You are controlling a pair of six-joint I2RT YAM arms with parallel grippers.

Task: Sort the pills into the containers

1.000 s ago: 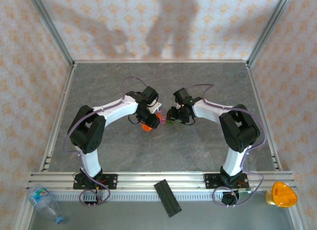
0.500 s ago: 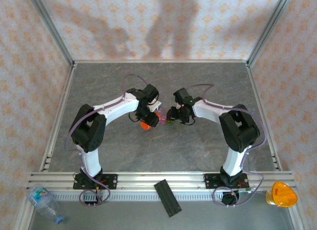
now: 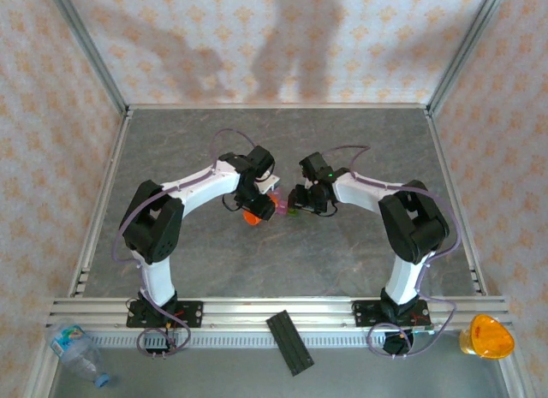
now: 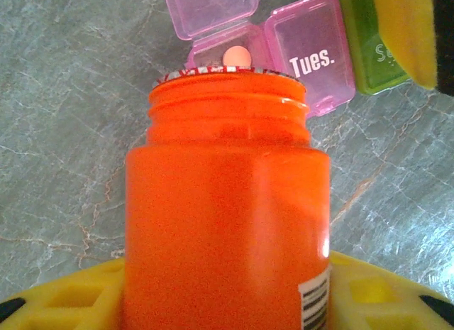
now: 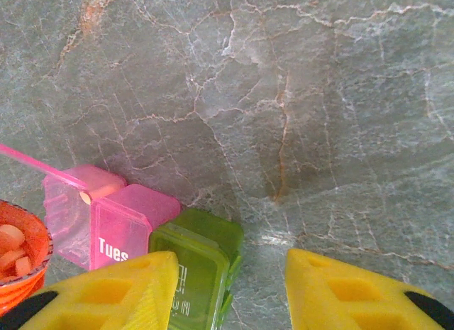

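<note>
Over the last second the left end effector (image 3: 253, 208) has held the orange bottle (image 4: 227, 202) nearly still beside the pill boxes (image 4: 308, 57). It is clamped on the bottle's body, mouth tipped over the open pink compartment (image 4: 225, 52). That looks like pouring in progress: one pale pill (image 4: 236, 57) already lies inside. The right end effector (image 5: 230, 266) has not moved, jaws apart, one finger over the green box (image 5: 195, 255). The boxes sit mid-desk (image 5: 319, 96) between the arms: translucent pink cubes, one marked "Tues.", joined to a green one.
</note>
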